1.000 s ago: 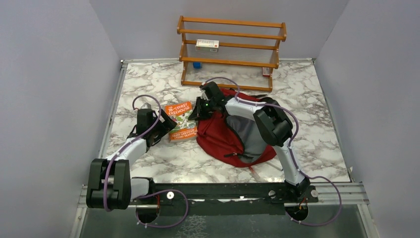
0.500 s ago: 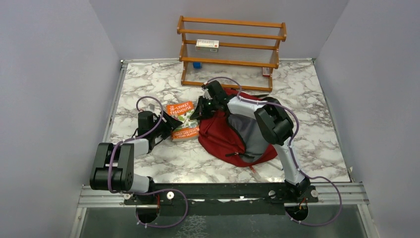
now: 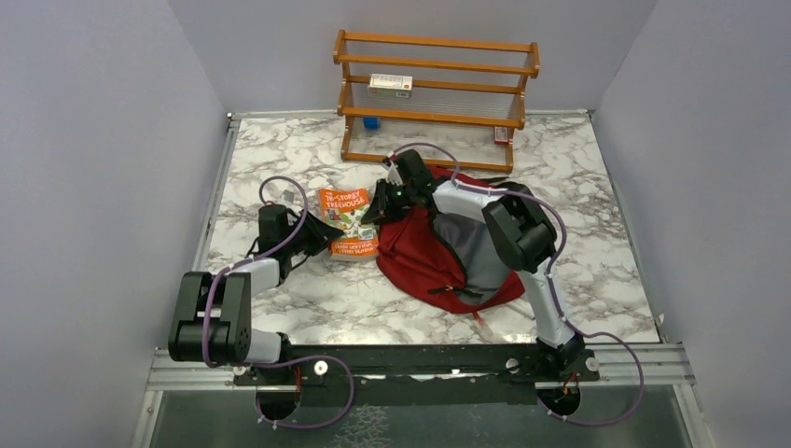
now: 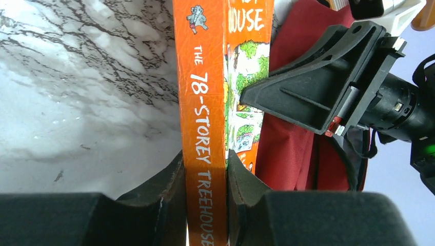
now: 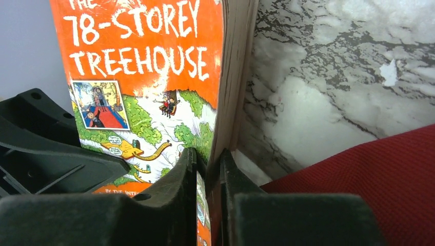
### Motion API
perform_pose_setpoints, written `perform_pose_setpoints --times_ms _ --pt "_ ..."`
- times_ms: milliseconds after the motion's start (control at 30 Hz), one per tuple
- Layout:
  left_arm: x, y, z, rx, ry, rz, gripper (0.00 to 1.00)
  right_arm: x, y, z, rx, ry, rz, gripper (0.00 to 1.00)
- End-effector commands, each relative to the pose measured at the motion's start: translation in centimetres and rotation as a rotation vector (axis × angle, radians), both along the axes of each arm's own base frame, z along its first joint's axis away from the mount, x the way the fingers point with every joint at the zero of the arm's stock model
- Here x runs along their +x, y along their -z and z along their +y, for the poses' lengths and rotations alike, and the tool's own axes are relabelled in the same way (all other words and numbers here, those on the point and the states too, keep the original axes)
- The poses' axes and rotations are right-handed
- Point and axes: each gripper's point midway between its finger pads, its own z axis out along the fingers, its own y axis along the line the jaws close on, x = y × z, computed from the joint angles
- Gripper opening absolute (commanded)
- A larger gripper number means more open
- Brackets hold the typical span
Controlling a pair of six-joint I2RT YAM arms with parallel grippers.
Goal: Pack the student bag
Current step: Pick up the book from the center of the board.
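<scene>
- Now 1 student bag point(image 3: 438, 261), dark red and lying open, sits mid-table just right of the book, where it was before.
- 1 book point(image 3: 347, 222) has shifted closer to the bag.
- Of 2 grippers, the left gripper point(image 4: 205, 164), wide apart a second ago, now clamps the book's spine.
- The right gripper point(image 5: 208, 161) pinches the book's cover edge, fingers nearly together.
- 1 wooden rack point(image 3: 434, 98) stands behind on the marble table point(image 3: 606, 233).
</scene>
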Motion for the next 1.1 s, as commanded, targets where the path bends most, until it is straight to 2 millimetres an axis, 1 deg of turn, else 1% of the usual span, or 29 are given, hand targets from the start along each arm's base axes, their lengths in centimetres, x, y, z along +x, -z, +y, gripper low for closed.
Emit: perform_pose_setpoints --times_ms 0,67,167,233,300,367,433,500,567,633,700,733,767,800,867,900,933,1000,1067 --pt "2.2 -7.3 -0.8 -0.017 0.092 -0.249 0.00 -0.7 -3.2 -0.1 0.010 -0.054 -0.105 0.24" --pt "2.6 -8.4 -0.1 0.037 0.089 -0.267 0.00 -0.4 -6.6 0.1 0.055 -0.069 -0.180 0.35" --pt "3.3 -10.0 1.3 0.182 0.085 -0.277 0.00 -0.2 -11.1 -0.2 0.088 -0.082 -0.299 0.45" --pt "3.7 -11.7 2.2 0.272 0.090 -0.308 0.00 0.0 -13.6 -1.1 0.085 -0.059 -0.377 0.50" --pt "3.8 -13.7 2.8 0.337 0.099 -0.347 0.00 0.2 -15.4 -2.4 0.062 -0.010 -0.453 0.52" --pt "4.0 -15.7 3.1 0.385 0.107 -0.393 0.00 0.4 -16.7 -4.3 0.014 0.048 -0.520 0.55" --pt "4.1 -17.6 3.1 0.415 0.127 -0.438 0.00 0.3 -17.8 -6.4 -0.039 0.099 -0.586 0.56" --pt "4.3 -19.4 2.7 0.419 0.161 -0.484 0.00 -0.1 -19.0 -8.6 -0.085 0.148 -0.650 0.60" --pt "4.3 -20.9 1.9 0.405 0.209 -0.531 0.00 -1.0 -21.0 -11.0 -0.109 0.192 -0.724 0.61" --pt "4.5 -22.1 1.1 0.382 0.260 -0.570 0.00 -2.0 -22.2 -13.1 -0.128 0.232 -0.785 0.62" --pt "4.8 -23.3 0.2 0.366 0.312 -0.608 0.00 -2.7 -23.4 -15.6 -0.148 0.308 -0.847 0.63" --pt "4.8 -23.9 -0.6 0.363 0.343 -0.631 0.00 -3.2 -24.3 -16.8 -0.144 0.342 -0.884 0.63" --pt "4.8 -24.4 -1.4 0.363 0.375 -0.651 0.00 -3.8 -24.8 -17.9 -0.144 0.370 -0.916 0.63" --pt "4.8 -25.0 -2.3 0.366 0.414 -0.679 0.00 -4.0 -25.9 -19.0 -0.129 0.414 -0.968 0.63" --pt "4.3 -26.0 -4.6 0.383 0.512 -0.739 0.00 -5.2 -27.1 -20.9 -0.112 0.463 -1.043 0.63" --pt "3.9 -26.4 -5.9 0.398 0.568 -0.771 0.00 -5.9 -27.5 -21.8 -0.108 0.472 -1.074 0.63" --pt "3.4 -26.6 -7.2 0.416 0.624 -0.795 0.00 -6.6 -28.4 -22.4 -0.099 0.472 -1.106 0.64" --pt "2.4 -27.0 -9.4 0.460 0.736 -0.853 0.00 -8.0 -29.7 -23.1 -0.101 0.437 -1.144 0.67" --pt "0.8 -27.1 -11.4 0.488 0.851 -0.920 0.00 -9.8 -29.8 -23.4 -0.125 0.340 -1.151 0.69"
